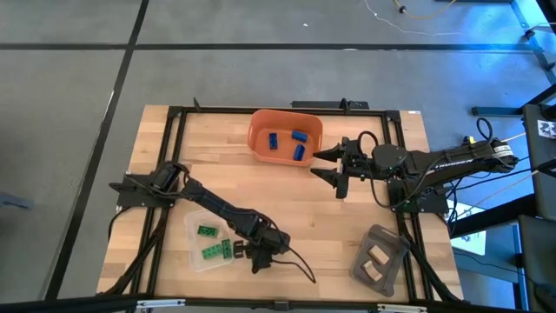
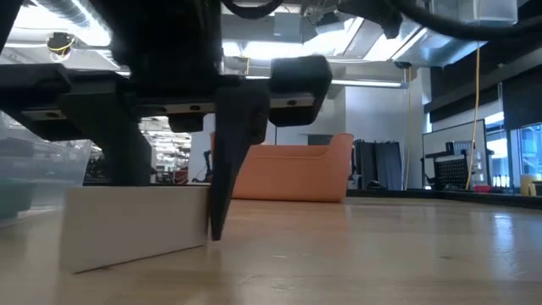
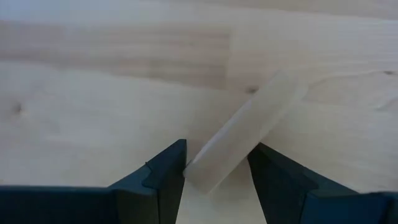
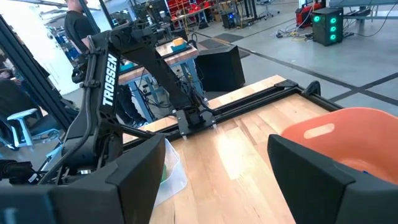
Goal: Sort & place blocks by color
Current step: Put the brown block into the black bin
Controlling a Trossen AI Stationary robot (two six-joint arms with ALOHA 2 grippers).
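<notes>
Left gripper (image 1: 261,258) at the table's near edge, fingers either side of a pale tan block (image 3: 245,134); right gripper (image 1: 337,167) idle beside the orange bin (image 1: 261,139).

Left jaws partly open, block lying slantwise on the wood between the fingertips, grip not confirmed. Right jaws wide open, empty. Three blue blocks (image 1: 298,136) in the orange bin; green blocks (image 1: 207,231) in the clear tray (image 1: 193,224); tan blocks (image 1: 375,254) in the grey tray (image 1: 389,239).

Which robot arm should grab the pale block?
The left one, probably. The left gripper is already down at the tan block, a finger on each side. The right gripper waits open by the orange bin.
</notes>
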